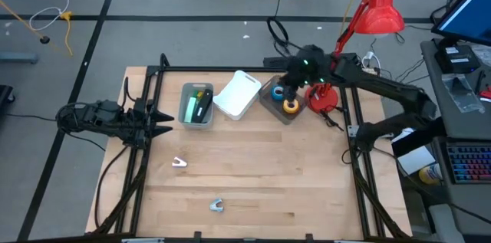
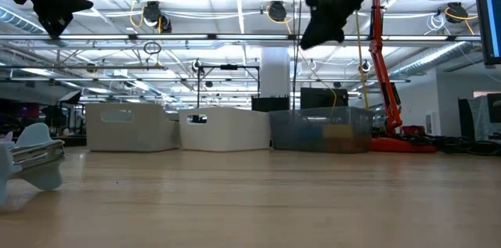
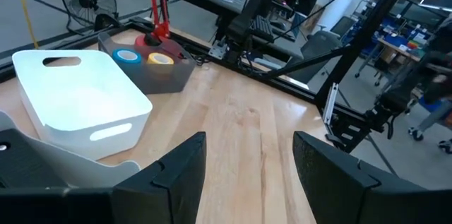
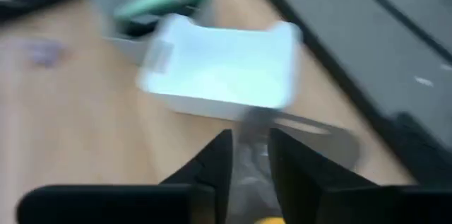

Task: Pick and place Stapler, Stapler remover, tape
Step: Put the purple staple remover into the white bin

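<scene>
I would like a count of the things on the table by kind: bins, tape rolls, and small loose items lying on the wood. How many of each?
Bins: 3, a grey bin, a white bin, a clear bin
Tape rolls visible: 2, blue and yellow, both in the clear bin
Small loose items: 2, one and another
Total: 7

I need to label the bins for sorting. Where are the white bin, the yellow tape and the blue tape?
white bin (image 1: 237, 94), high view, on its floor.
yellow tape (image 3: 160, 59), left wrist view, on its ring.
blue tape (image 3: 128, 56), left wrist view, on its ring.
</scene>
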Controlling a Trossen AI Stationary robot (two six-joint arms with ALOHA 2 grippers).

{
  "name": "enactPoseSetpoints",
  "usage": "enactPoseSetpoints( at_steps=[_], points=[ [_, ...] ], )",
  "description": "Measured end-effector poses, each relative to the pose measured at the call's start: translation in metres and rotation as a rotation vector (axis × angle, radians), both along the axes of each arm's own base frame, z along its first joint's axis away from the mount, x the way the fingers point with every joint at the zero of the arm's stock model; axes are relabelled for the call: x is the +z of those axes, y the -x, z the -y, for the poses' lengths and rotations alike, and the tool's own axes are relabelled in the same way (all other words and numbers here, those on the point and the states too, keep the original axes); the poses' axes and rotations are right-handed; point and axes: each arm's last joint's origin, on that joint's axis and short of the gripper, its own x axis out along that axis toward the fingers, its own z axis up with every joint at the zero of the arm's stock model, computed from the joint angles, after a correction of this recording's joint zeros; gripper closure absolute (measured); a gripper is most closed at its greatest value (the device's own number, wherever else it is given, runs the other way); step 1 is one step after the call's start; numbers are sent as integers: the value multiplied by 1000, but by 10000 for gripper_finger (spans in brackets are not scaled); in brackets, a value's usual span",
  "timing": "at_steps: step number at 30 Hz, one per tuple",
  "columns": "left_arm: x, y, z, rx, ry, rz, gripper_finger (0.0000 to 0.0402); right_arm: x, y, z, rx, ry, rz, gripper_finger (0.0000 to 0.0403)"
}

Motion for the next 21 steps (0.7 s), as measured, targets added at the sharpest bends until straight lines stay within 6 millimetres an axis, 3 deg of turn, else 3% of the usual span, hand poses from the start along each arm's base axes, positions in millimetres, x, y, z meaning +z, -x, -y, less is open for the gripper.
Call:
enactPoseSetpoints(
  at_steps=[4, 9, 16, 21],
  points=[
    [0, 0, 0, 1, 16, 0, 188, 3, 10, -35, 75, -56, 165, 355],
    [0, 0, 1, -28, 66, -2, 188, -12, 26, -71, 138, -76, 381, 394],
    [0, -6, 3, -63, 105, -34, 188, -51, 49, -102, 171, -152, 633, 395],
    [-2, -29, 10, -121, 128, -134, 188, -86, 65, -114, 134, -189, 692, 402]
  ],
)
